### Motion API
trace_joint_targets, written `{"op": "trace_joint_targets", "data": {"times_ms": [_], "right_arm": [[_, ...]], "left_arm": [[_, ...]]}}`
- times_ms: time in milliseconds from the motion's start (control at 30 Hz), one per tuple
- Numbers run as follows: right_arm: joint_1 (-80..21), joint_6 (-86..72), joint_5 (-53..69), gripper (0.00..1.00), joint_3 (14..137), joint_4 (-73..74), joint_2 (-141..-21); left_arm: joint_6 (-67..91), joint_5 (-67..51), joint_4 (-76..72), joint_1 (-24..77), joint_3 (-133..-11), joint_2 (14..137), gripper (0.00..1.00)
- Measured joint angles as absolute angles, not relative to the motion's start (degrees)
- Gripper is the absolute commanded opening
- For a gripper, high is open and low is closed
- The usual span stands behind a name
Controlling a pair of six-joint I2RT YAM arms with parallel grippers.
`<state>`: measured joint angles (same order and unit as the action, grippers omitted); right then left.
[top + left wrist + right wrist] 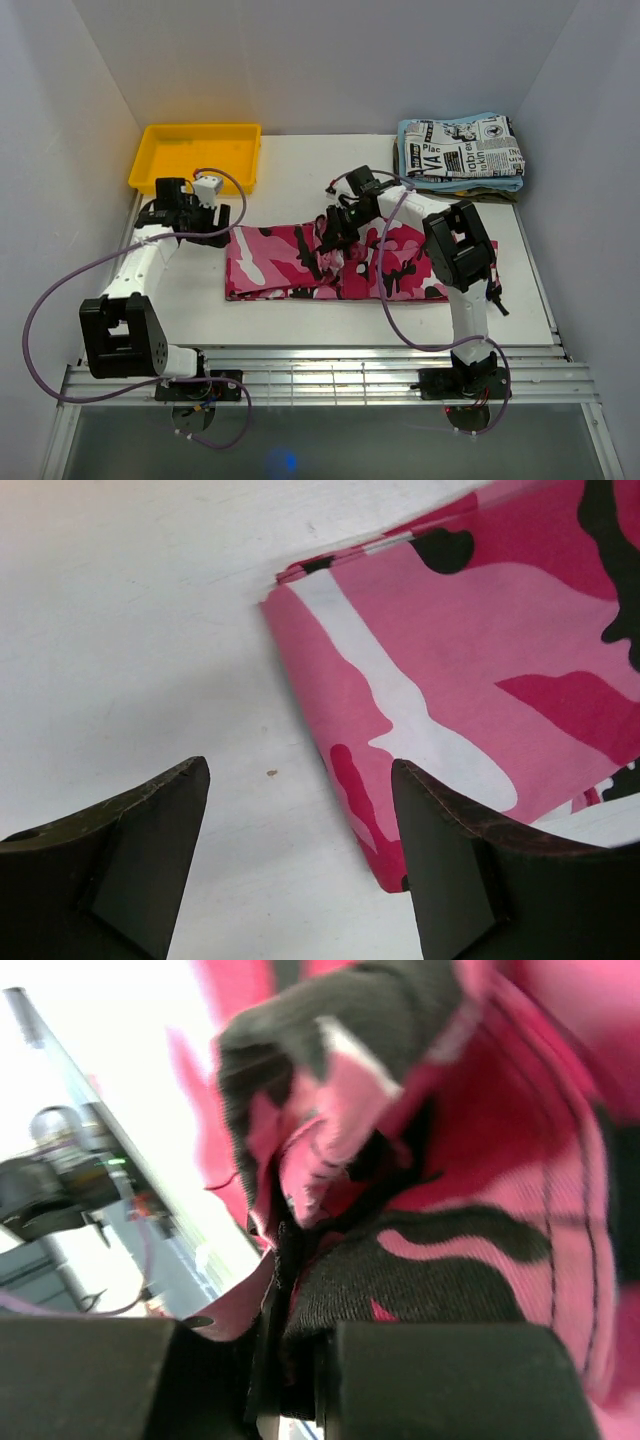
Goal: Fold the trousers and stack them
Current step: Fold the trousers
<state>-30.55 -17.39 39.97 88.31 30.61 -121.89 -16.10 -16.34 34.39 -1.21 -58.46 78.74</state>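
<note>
The right pincer (pixel 290 1345) is found clamped on a fold of the trousers (pixel 300 268), bunched between its jaws. The left pincer (pixel 298 772) is held open, the trousers' end seen just beneath it.

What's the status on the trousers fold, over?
Left tool open, at left end of trousers. Right tool shut on trousers mid-length, cloth bunched. Newspaper-print stack and yellow tray sit apart at the far edge.
</note>
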Motion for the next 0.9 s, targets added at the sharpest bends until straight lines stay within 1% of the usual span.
{"op": "trace_joint_targets", "data": {"times_ms": [100,167,300,333,467,600,700,767,900], "right_arm": [[-31.0,-21.2,44.8,0.08,88.2,24.7,-121.9],[-31.4,-25.3,47.8,0.08,87.1,18.0,-121.8],[-32.8,-34.7,51.9,0.08,86.8,4.5,-121.8],[-33.3,-37.2,52.5,0.08,86.9,0.6,-121.8],[-35.7,-46.9,53.6,0.08,88.1,-13.3,-122.1],[-38.5,-55.8,54.2,0.08,92.6,-24.9,-124.1],[-40.1,-61.6,54.1,0.08,93.3,-32.7,-124.6],[-40.6,-64.4,54.2,0.08,91.9,-37.2,-124.4],[-40.2,-67.8,54.1,0.08,80.0,-43.7,-120.9]], "left_arm": [[-13.5,-19.0,34.9,-7.0,-60.0,79.7,0.83],[-12.5,-21.7,35.1,-10.7,-61.1,80.6,0.83],[-12.6,-25.6,34.0,-14.5,-58.8,79.0,0.87],[-12.7,-26.4,33.6,-15.2,-57.4,77.6,0.89],[-13.1,-31.0,33.3,-18.6,-53.8,73.2,0.89],[-13.4,-34.1,31.9,-23.2,-52.7,71.9,0.90],[-13.3,-36.4,31.4,-26.5,-52.3,71.9,0.90],[-13.5,-37.7,31.3,-27.9,-52.3,72.0,0.90],[-17.6,-41.7,32.2,-29.0,-52.3,72.2,0.90]]}}
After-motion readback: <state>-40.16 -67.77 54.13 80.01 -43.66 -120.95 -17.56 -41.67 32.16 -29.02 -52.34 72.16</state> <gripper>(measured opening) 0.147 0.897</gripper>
